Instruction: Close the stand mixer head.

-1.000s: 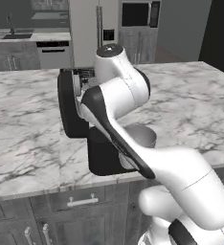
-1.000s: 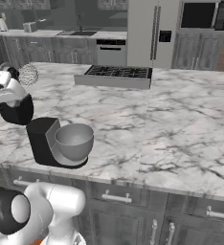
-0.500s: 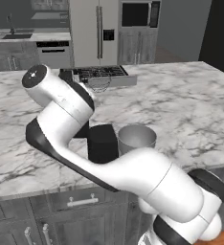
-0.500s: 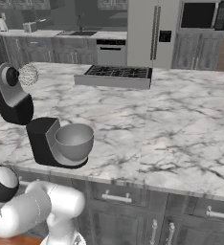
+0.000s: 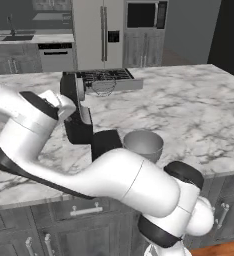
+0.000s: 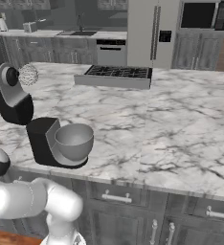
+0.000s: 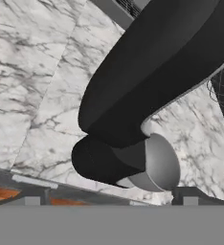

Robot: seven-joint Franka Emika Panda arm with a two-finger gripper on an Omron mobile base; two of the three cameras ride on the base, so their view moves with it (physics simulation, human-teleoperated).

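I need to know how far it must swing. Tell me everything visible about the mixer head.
The mixer head is a long rounded black arm with light grey trim, tilted up and back, well clear of the bowl. A wire whisk sticks out near its raised end. Its lower end meets the black base. Nothing visibly touches it.

In the left base view the robot's white arm hides a bit of the stand mixer head's left edge and the lower part of the mixer base (image 5: 107, 144). Most of the whisk (image 5: 103, 88) shows past the head. The mixing bowl (image 5: 143, 144) has its bottom covered by the arm. In the hand view the head (image 7: 157, 67) runs off the top and right edges, and the whisk (image 7: 223, 91) is cut by the right edge. The gripper's fingertips cannot be made out there.
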